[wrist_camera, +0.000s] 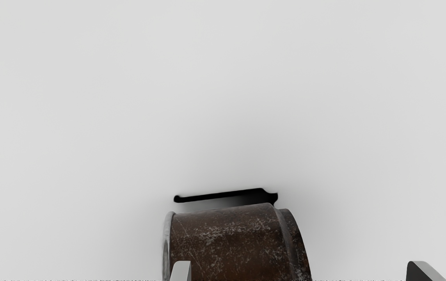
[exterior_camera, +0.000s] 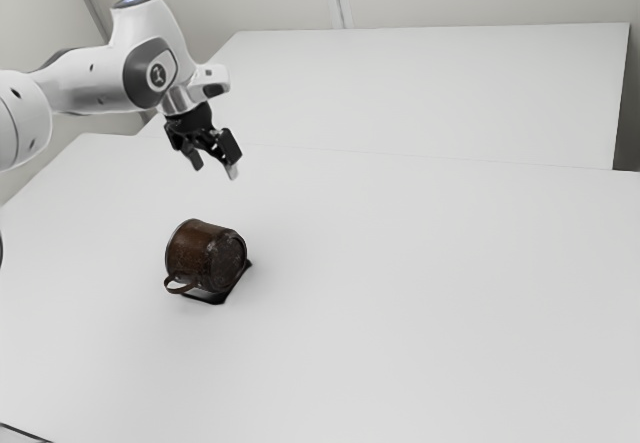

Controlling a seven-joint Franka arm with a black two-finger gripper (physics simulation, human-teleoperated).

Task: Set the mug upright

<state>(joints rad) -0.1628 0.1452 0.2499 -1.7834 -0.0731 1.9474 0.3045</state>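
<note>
Exterior view has our claw point(exterior_camera: 214, 167) spread pretty wide, hanging above the worktop point(exterior_camera: 400, 313), well apart from the mug point(exterior_camera: 203, 253) lying on its side.

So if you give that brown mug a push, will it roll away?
It could roll a little, since the mug lies on its round side, but its handle would probably stop it. Its scratched wall looks stiff, so it likely won't squash.

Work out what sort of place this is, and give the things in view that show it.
Probably a simulated robot test space: a white jointed arm with a black gripper hangs over a plain white table, and a worn brown mug lies on its side there, like a practice object.
</note>
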